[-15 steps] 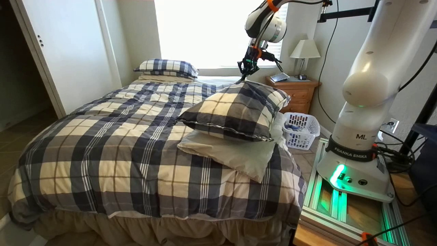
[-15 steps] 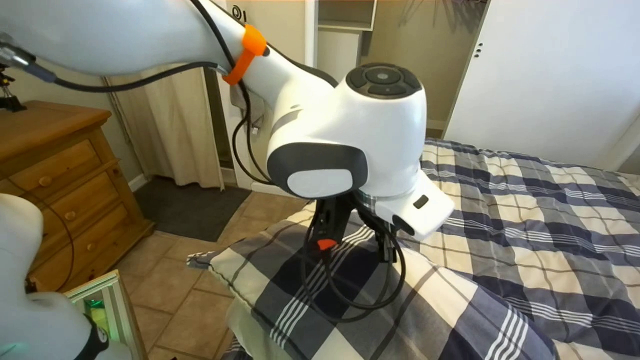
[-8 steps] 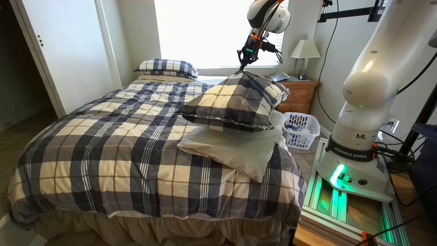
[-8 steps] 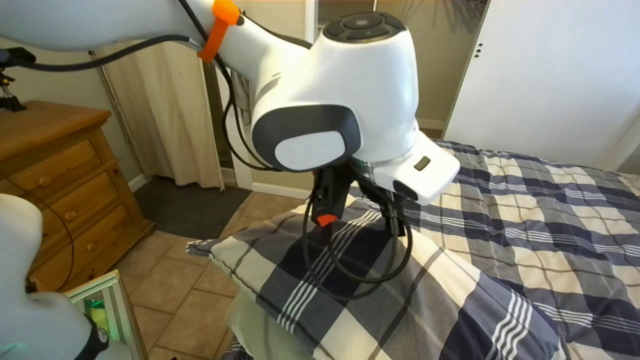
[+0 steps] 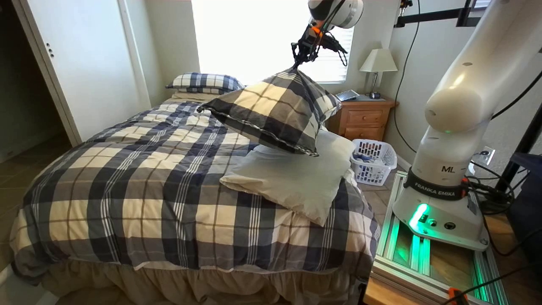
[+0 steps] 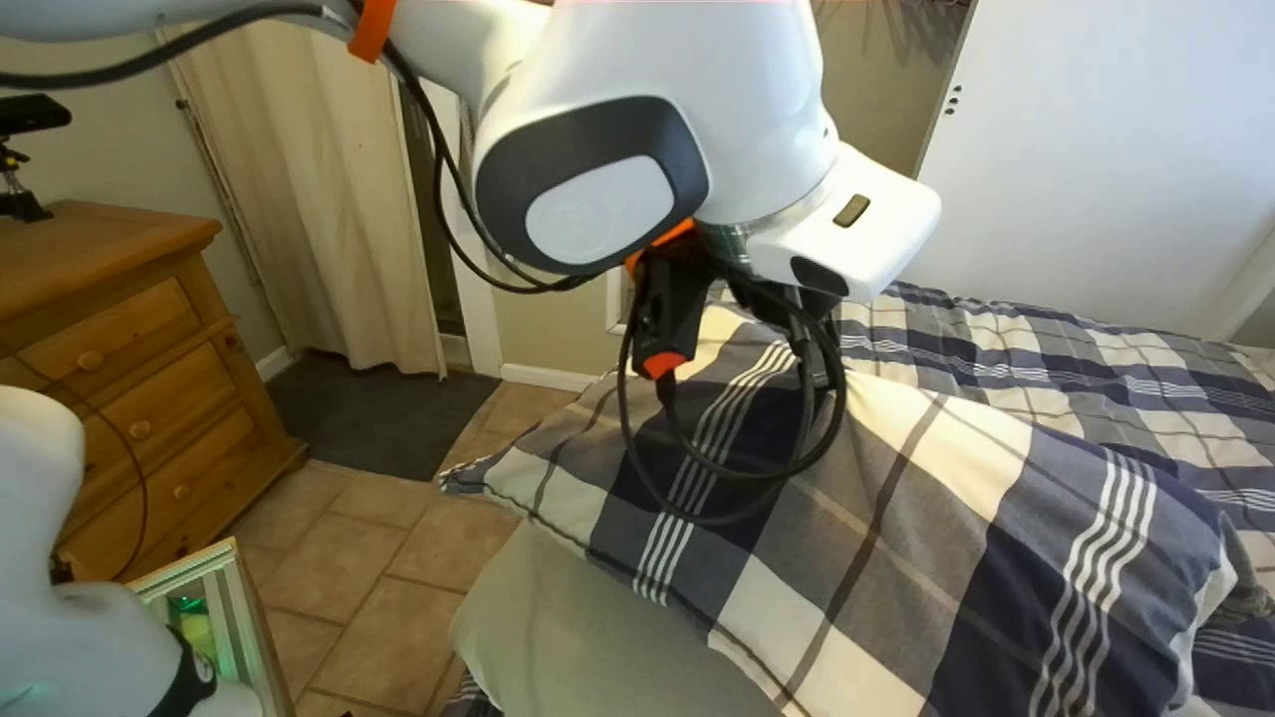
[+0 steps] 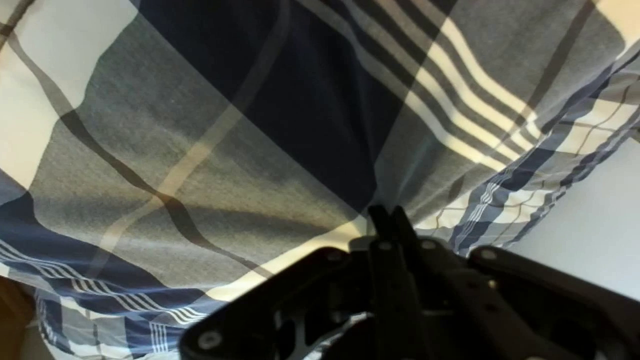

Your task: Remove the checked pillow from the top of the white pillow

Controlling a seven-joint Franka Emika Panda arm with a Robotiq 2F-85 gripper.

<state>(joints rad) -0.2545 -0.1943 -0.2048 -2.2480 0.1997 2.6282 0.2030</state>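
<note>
Raising the checked pillow (image 5: 271, 112) by a peak of cloth, I now have it higher and farther left in an exterior view than half a second ago, so that more of the white pillow (image 5: 296, 176) lies bare at centre right. I judge the removal well under way but unfinished: the lower corner hangs over the white pillow, and whether the two touch there I cannot tell. At lower centre, the wrist view shows what the exterior views leave unclear: the gripper (image 7: 388, 212) is narrowed to a slit, folds of the checked pillow converging on its tips, which I read as a pinch on the fabric. In an exterior view the arm (image 6: 737, 129) fills the upper centre and obscures that pinch, yet at lower right the pillow's end reaches over the plaid bedspread (image 6: 1056, 363).
</note>
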